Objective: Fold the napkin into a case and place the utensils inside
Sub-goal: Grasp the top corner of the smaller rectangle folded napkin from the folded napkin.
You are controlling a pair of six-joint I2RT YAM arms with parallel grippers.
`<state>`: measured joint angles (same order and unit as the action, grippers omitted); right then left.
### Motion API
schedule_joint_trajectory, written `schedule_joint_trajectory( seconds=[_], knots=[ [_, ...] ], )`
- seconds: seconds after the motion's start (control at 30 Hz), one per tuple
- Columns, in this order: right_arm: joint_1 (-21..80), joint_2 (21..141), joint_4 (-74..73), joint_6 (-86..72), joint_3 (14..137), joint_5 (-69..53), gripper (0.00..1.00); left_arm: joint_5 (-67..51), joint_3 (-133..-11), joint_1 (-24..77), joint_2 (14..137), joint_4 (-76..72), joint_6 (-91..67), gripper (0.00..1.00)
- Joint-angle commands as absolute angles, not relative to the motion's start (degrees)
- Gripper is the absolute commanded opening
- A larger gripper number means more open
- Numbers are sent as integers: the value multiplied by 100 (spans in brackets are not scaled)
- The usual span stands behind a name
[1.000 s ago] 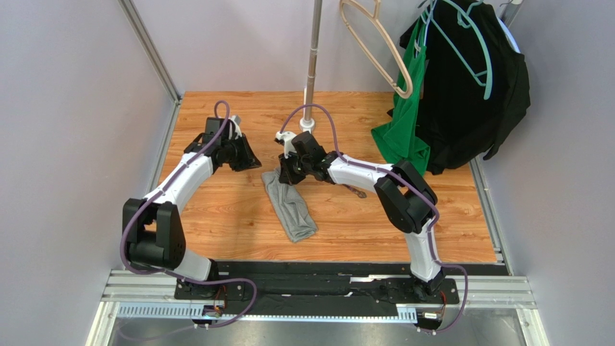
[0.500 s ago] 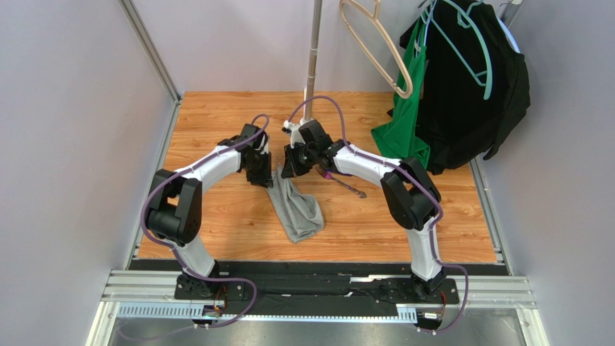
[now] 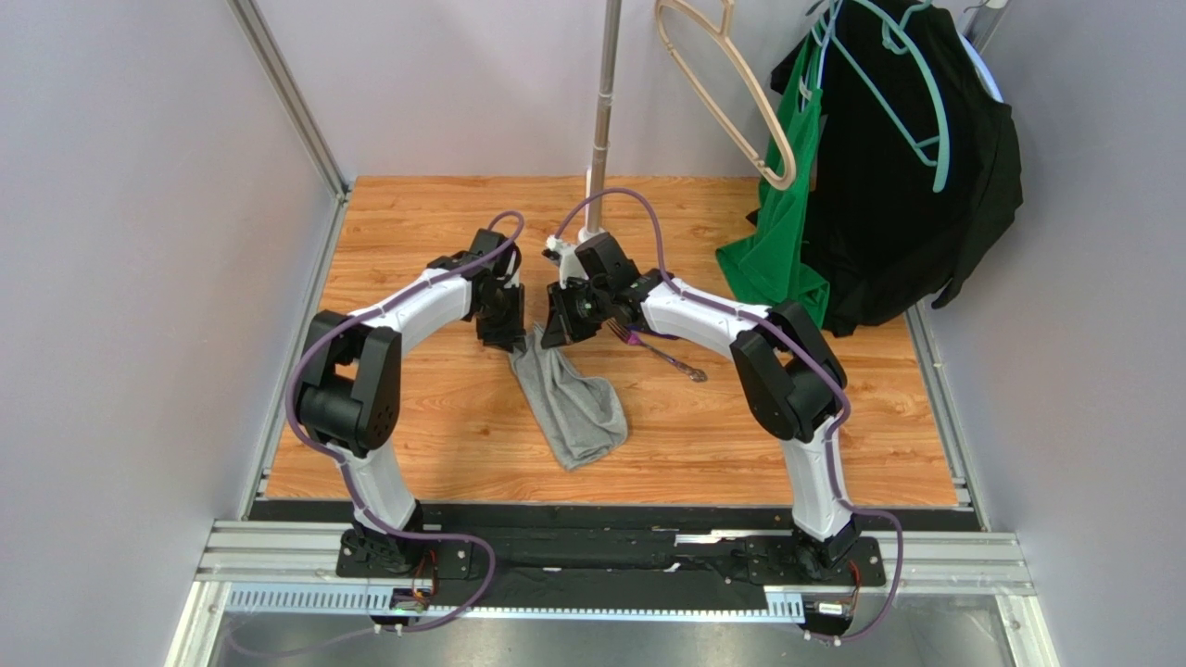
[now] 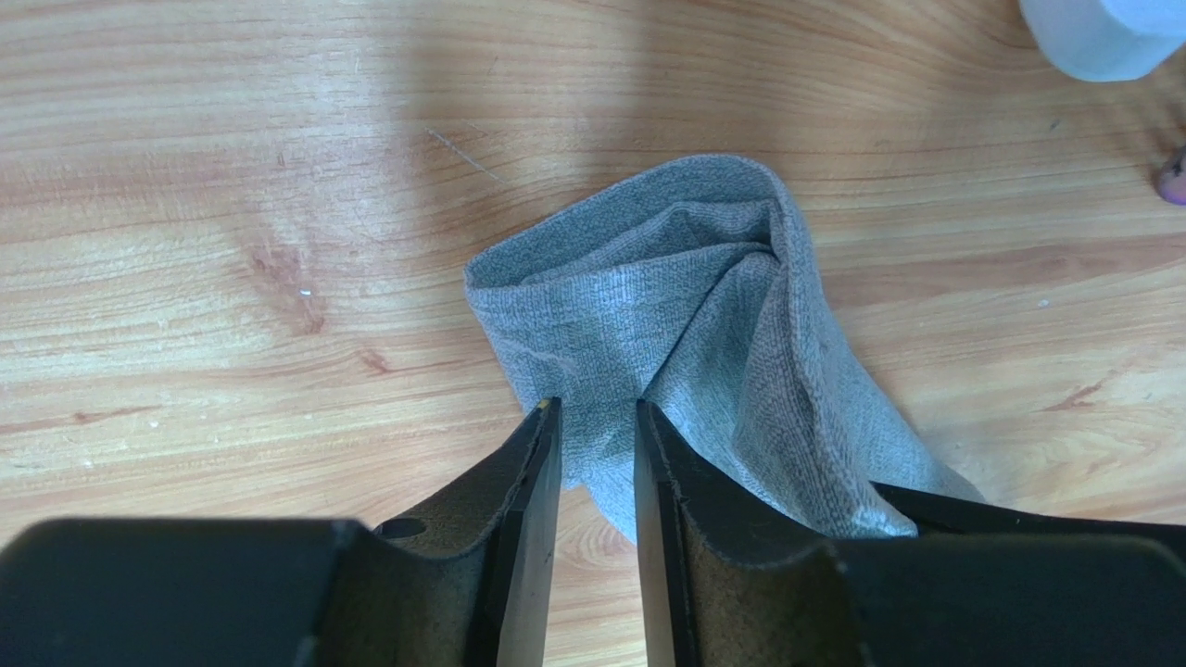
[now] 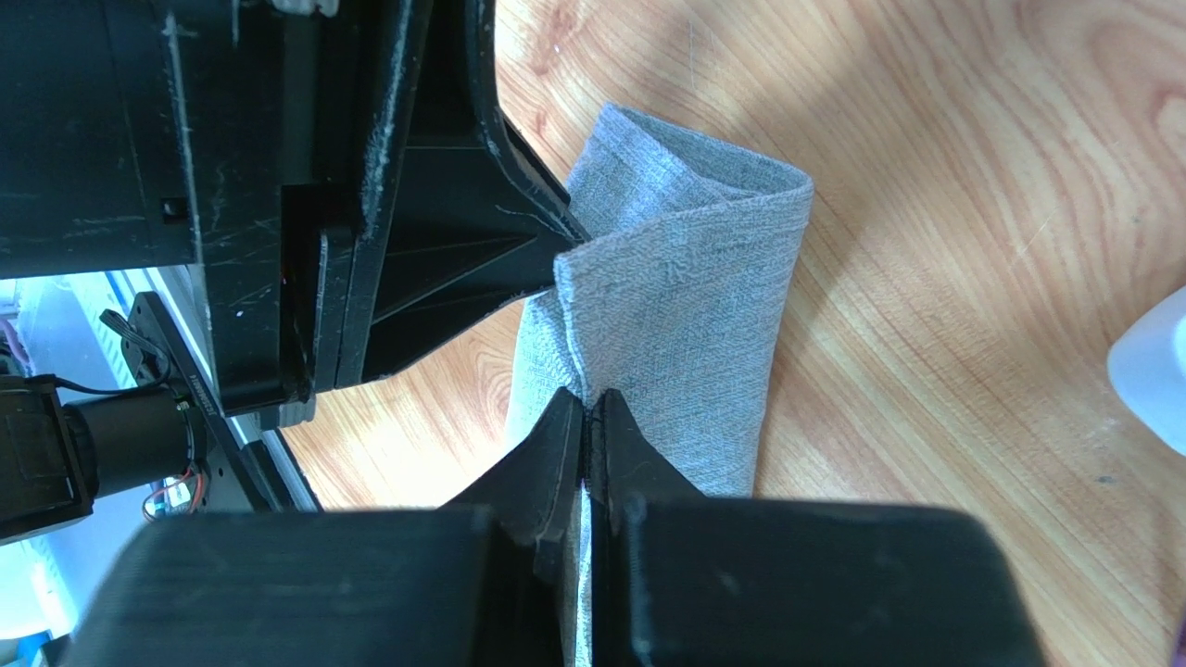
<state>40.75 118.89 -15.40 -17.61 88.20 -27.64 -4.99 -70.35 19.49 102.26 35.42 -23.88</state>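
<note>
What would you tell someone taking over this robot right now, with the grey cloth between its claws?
Left gripper: jaws slightly apart at the napkin's far end, not clamping it.
Right gripper: shut on a raised fold of the napkin.
Napkin: a rumpled folded strip on the table.
Fork: on the table beside the right gripper, outside the napkin; second utensil not clearly seen.
Done: rough fold. Left: tidy the case, put the utensils in.

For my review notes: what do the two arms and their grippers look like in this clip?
The left arm and right arm have white links between bulky black joints, each trailed by a looping purple cable. The left gripper and right gripper are black, each with two tapered fingers.
</note>
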Motion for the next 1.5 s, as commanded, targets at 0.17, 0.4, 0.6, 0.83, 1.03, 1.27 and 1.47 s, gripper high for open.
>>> schedule_joint_trajectory(
  seconds=[0.17,0.4,0.6,0.83,1.03,1.27,1.47],
  knots=[
    [4104,12023,-1468,-1951,9070,-2979,0,-431,-7356,1969,10415,3674,-2364,28],
    [4131,12120,-1538,-2004,9158,-3067,0,-440,-7357,1977,10152,3534,-2426,0],
    [4184,12331,-1538,-2144,9220,-3164,0,-378,-7190,1969,9853,3270,-2566,0],
    [4254,12691,-1433,-2443,9360,-3436,0,-554,-6777,1977,9580,2778,-2760,0],
    [4254,13024,-1318,-2786,9588,-3507,0,-641,-6574,1995,9431,2540,-2786,0],
    [4245,13254,-1450,-3225,9809,-3367,0,-554,-6530,2039,9290,2610,-2742,0],
    [4078,13158,-512,-4480,9284,-3462,0,-405,-6478,2109,9290,2786,-2830,0]
  ],
)
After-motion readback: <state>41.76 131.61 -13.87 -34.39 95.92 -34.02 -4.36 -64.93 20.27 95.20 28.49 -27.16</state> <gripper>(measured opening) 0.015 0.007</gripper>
